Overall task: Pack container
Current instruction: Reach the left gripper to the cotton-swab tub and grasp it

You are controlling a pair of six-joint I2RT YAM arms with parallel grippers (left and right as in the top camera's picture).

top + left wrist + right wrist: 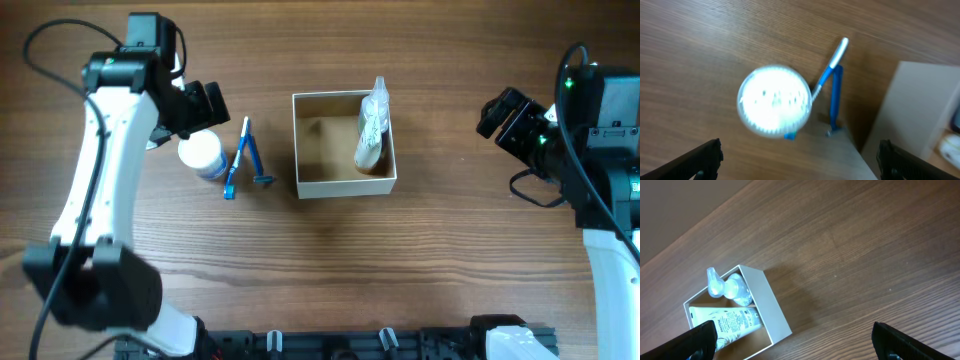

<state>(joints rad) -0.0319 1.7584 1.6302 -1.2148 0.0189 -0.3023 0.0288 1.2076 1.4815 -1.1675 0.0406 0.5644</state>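
Overhead, we see the container (345, 187) central on the desk (420, 260), a white tube (369, 148) already inside, the jar (203, 155) and blue implements (243, 150) unpacked at its 9 o'clock; left wrist view, our left hand (800, 161) gapes empty over the jar; right wrist view, the right hand (795, 340) is likewise open.

White-walled container (344, 185) (brown inside)

Inside the container (345, 186), the left half is free; a tube (368, 150) fills the right (jar (203, 156) stands outside, leftward).
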